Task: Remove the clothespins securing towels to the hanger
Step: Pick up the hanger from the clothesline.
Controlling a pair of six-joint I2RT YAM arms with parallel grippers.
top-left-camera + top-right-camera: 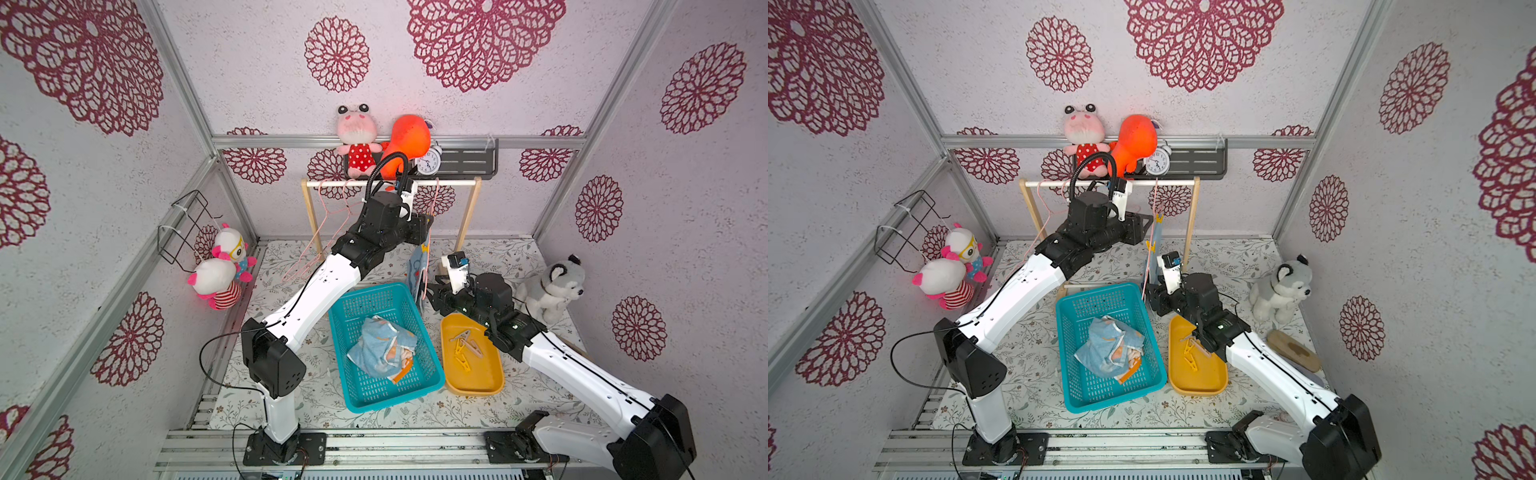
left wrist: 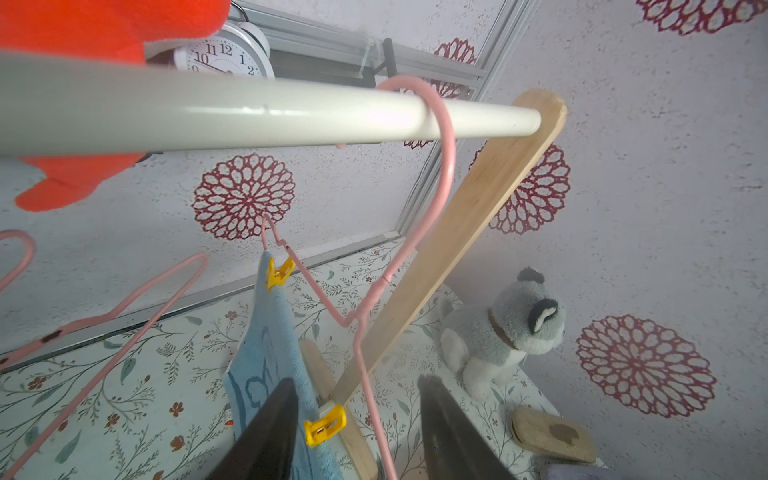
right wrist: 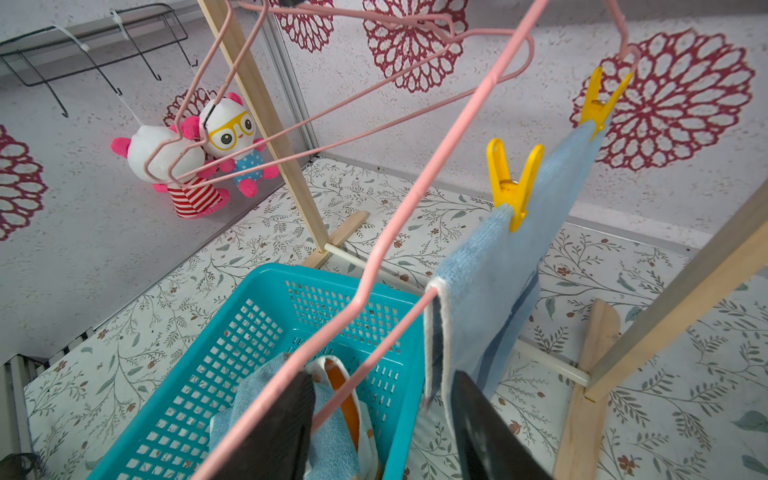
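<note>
**Centre of both top views:** a blue towel (image 1: 415, 272) hangs from a pink hanger (image 2: 450, 166) on the white rail (image 2: 249, 112), fastened by two yellow clothespins (image 3: 513, 183). The left hand (image 2: 356, 384), jaws apart, is still short of them. The right hand (image 3: 380, 378), right of centre, is open and empty, with the hanger's bottom wire between its jaws. The yellow tray (image 1: 478, 384) holds loose clothespins (image 1: 465, 347). The teal basket (image 1: 374, 289) holds crumpled towels (image 1: 382, 347).
</note>
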